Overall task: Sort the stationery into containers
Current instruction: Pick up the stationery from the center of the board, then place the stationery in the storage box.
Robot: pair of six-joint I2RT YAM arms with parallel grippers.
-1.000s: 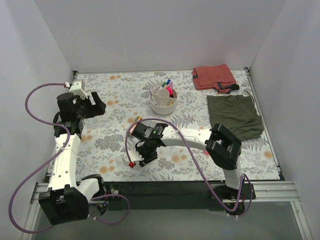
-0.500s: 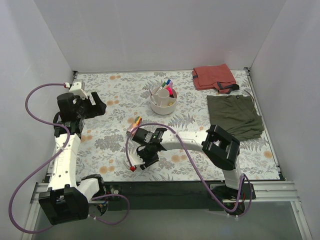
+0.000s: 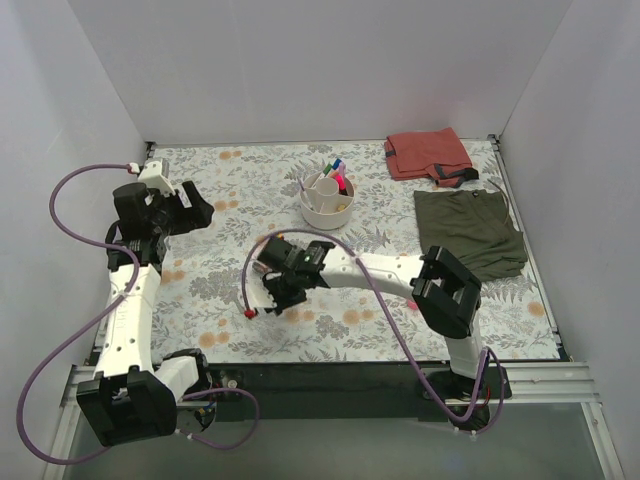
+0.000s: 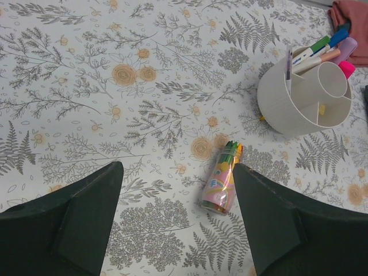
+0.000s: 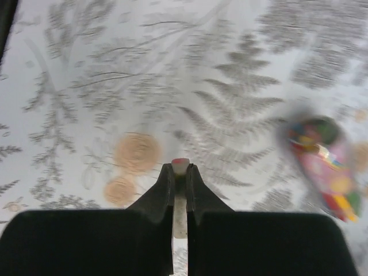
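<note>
Pinching a thin pink-tipped pen [image 5: 180, 163], the right end effector [image 5: 179, 172] is hovering over the tabletop [image 5: 86, 69]. Several pens [image 4: 319, 46] are already standing in the white bowl [image 4: 282, 103]. The patterned tube [image 4: 221, 181] is lying near it, waiting. The left end effector [image 4: 177, 169] is hanging spread and empty.

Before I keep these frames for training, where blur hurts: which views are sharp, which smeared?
Right wrist view: the floral table cover and patterned tube are motion-blurred, yet the right gripper and its clamped pink-tipped pen look crisp. Left wrist view: sharp throughout, white bowl included. Top external view: sharp, evenly lit, soft shadows.
</note>
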